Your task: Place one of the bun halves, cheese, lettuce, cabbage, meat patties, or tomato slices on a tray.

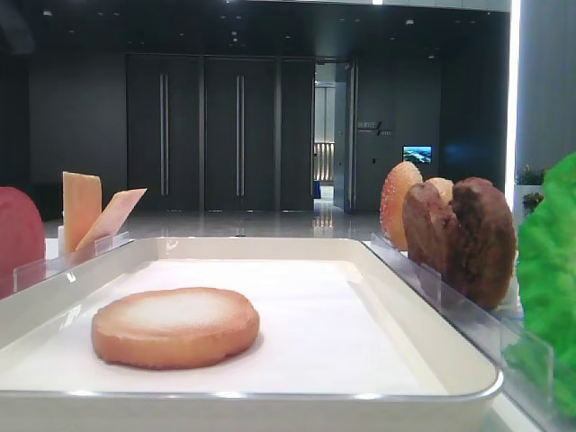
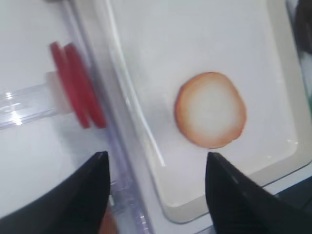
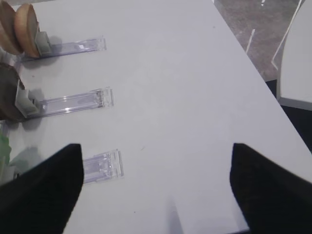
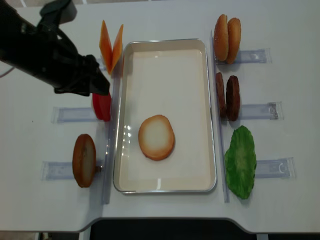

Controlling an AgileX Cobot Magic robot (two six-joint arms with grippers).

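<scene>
I am a two-armed robot at a white table [image 4: 165, 15]. My left gripper [image 2: 156, 195] hangs with its jaws spread and nothing between them, over the left rim of the tray [image 4: 125, 55], next to the tomato slices [image 4: 102, 106] standing in their clear holder [image 4: 75, 114]. My right gripper [image 3: 153, 195] is also spread and empty, over bare table well to the right of the food.

One bun half [image 4: 156, 137] lies flat in the tray, pale face up, a little nearer the front than the middle. The cheese [image 4: 111, 46] leans upright at the back left; another bun half [image 4: 84, 160] stands at the front left. On the right stand the sesame buns [image 4: 227, 39], the patties [image 4: 227, 97] and the lettuce [image 4: 241, 161].

Risks, as I judge them: my left jaws sit close to the tomato slices, so a careless move could tip them or clip the tray rim and shift the tray.

Hard to see: the left wrist view is blurred, my left arm hides part of the tomato holder from above, and my right arm is out of both overhead views
</scene>
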